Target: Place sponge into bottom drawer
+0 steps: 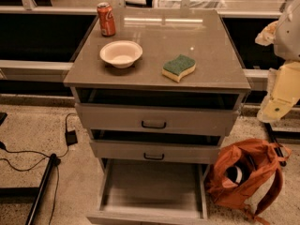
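Well apart, sponge [179, 68] on cabinet top [211, 36], hand [274, 108] beyond its edge.

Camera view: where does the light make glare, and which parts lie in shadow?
Camera view: warm light; bright glare streaks on the cabinet top behind the sponge; deep shadow inside the two upper drawers; the open bottom drawer is dimly lit; the gripper, at the right edge beside the top, is brightly lit.

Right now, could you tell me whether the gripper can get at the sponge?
Probably yes: the gripper hangs beside the cabinet at the picture's right, the sponge lies uncovered on its top, apart from the bowl; nothing stands between them.
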`<state>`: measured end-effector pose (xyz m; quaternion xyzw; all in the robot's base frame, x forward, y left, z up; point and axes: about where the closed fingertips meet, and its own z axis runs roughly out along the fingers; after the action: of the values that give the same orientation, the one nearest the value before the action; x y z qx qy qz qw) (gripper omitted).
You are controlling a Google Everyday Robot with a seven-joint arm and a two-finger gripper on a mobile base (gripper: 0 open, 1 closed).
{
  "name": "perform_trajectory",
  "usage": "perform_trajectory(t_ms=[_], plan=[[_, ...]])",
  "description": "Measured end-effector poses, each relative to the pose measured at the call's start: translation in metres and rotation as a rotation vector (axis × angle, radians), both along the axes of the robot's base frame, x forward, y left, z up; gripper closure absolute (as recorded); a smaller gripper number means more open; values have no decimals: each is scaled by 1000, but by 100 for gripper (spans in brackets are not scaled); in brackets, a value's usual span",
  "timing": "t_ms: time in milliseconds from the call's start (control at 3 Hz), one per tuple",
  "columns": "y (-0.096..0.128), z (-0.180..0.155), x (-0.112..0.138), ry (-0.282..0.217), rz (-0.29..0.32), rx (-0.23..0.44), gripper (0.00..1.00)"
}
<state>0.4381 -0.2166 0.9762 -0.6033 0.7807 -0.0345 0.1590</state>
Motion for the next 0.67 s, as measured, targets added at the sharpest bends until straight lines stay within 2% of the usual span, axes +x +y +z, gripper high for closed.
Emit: perform_trajectory(t_ms=[333, 667], plan=[[0, 0, 0, 0, 0, 0, 0], [6, 4, 17, -29, -9, 54, 0]])
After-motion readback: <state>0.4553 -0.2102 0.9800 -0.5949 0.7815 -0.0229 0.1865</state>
